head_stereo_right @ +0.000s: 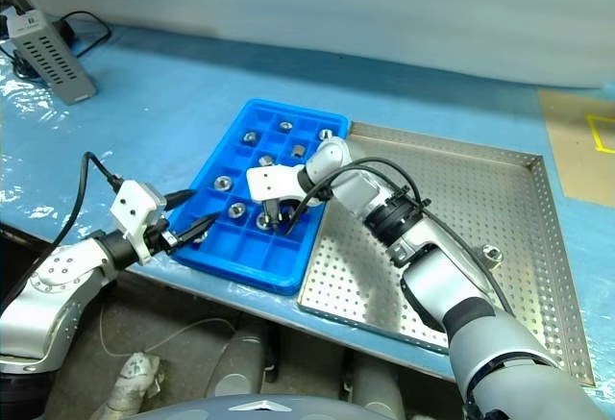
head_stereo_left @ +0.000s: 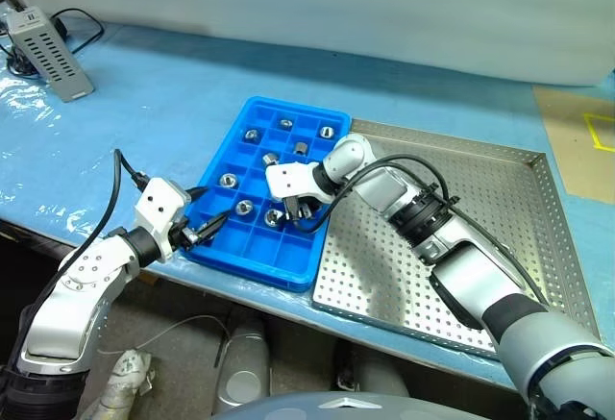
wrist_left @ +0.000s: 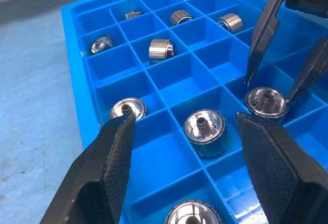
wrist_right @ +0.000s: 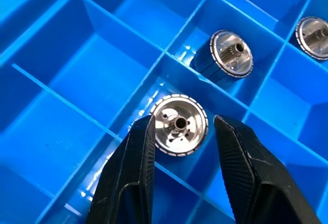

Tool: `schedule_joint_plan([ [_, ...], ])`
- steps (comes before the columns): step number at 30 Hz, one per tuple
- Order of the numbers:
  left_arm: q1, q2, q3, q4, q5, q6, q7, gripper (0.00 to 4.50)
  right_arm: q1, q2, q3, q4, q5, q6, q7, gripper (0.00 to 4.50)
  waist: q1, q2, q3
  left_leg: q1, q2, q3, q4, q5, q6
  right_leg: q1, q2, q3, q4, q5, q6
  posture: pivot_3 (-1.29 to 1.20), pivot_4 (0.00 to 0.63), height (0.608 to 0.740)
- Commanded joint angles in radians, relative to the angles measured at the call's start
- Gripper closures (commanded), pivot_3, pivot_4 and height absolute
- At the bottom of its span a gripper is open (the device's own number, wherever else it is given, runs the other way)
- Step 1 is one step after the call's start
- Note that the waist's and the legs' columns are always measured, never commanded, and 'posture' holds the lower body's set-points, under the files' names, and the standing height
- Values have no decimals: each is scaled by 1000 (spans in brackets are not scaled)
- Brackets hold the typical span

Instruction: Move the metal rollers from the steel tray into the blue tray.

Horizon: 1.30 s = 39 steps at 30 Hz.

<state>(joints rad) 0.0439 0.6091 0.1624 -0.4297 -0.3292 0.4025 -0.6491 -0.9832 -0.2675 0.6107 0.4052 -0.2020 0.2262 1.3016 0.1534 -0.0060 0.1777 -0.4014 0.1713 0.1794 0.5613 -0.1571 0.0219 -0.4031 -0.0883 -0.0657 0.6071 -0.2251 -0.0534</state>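
Worktop (head_stereo_left: 173,103) covered in light blue sheeting, wrinkled and glossy toward the far left corner. Pale wall or panel runs along the back. Brown board with a yellow tape mark (head_stereo_left: 601,132) lies on the worktop at the far right.

Grey perforated box (head_stereo_left: 48,53) with black cable sits far left on the worktop, well apart from the trays.

Two trays, touching side by side. The blue tray (head_stereo_left: 216,252) lies left, its grid of square compartments partly filled. The steel tray (head_stereo_left: 500,189) lies right, perforated floor, low rim.

Metal rollers: about nine counted in the blue tray, one per compartment, spread over the far, middle and near rows; a few lie on their sides, others stand with the centre hole upward. Count not certain where the right arm covers the grid. One further roller (head_stereo_right: 492,254) rests on the steel tray floor near its right side.

Right gripper (wrist_right: 182,126) points down into a compartment near the middle of the blue tray, fingers apart on either side of one roller (wrist_right: 180,124) that sits on the compartment floor. Fingers close beside it; contact cannot be told, so not clamped.

Left gripper (head_stereo_left: 213,228) hangs at the near left edge of the blue tray, fingers spread wide, grasping nothing, rollers visible between them in the left wrist view.
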Motion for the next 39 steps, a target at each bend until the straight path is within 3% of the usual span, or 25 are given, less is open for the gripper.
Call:
schedule_joint_plan([
  [1,-9,13,4,-25,0,5,3,1199,20,2,3,-31,-2,13,4,2667,0,0,0,0,0,0,0,0,0,0,0,0,0,0,0,309,150,740],
  [9,-23,18,-2,-40,1,26,8,1199,33,22,13,-1,-20,22,-33,2667,0,0,0,1,0,0,0,0,0,1,0,0,0,0,0,309,150,740],
  [14,-31,18,2,-37,2,32,11,1199,35,22,23,30,-39,-9,-52,4309,0,0,0,2,0,0,0,0,0,2,0,0,1,0,0,313,150,740],
  [15,-32,18,2,-36,4,33,12,1199,35,19,26,36,-45,-19,-54,4473,0,0,-1,3,0,0,0,0,0,2,0,0,1,0,0,312,150,740],
  [39,-62,12,-27,-5,15,20,9,1199,23,-2,-51,-114,68,76,25,4473,0,0,0,6,0,0,0,0,0,5,0,0,0,0,0,289,150,740],
])
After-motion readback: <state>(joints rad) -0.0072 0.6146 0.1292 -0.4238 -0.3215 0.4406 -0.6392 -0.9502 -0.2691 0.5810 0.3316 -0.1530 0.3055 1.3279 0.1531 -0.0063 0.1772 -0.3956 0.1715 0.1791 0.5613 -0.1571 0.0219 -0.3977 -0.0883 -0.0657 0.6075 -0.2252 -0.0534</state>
